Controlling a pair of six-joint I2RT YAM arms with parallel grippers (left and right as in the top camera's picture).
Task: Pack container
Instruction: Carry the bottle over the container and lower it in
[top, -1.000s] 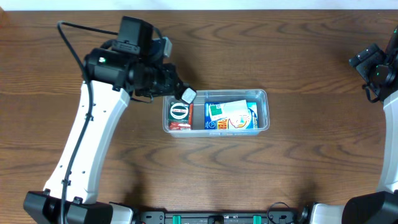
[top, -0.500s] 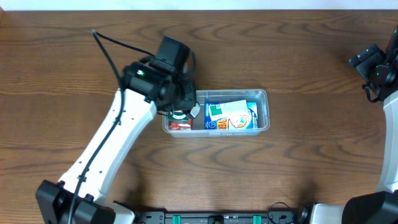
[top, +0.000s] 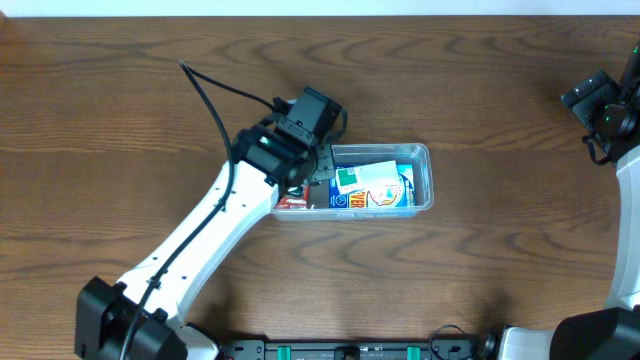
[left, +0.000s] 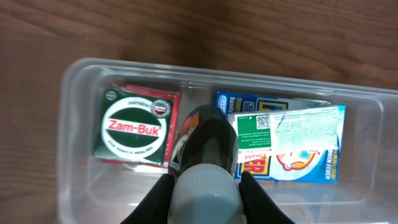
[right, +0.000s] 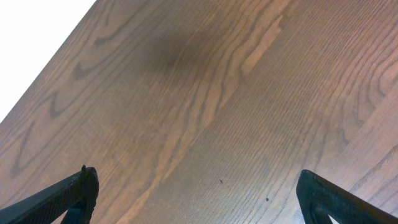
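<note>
- My left pincer (left: 205, 198) is clamped on a dark bottle (left: 210, 138), poised over the container (top: 424, 152) mid-table, not yet released
- Already in: a Zam-Buk box (left: 134, 127) and blue packets (left: 292, 149), with the bottle above the gap between them
- My right pincer (right: 199, 202) gapes wide, empty, far off
- No other item shows outside, so this may be the last

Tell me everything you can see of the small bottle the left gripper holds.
The bottle is small: a dark, glossy body with a label and a white, plastic-looking cap. The left gripper grips it, fingers pressed on either side of the cap, body pointing down into the clear container, between the green Zam-Buk pack and the blue packets. Whether it touches the bottom cannot be told.
</note>
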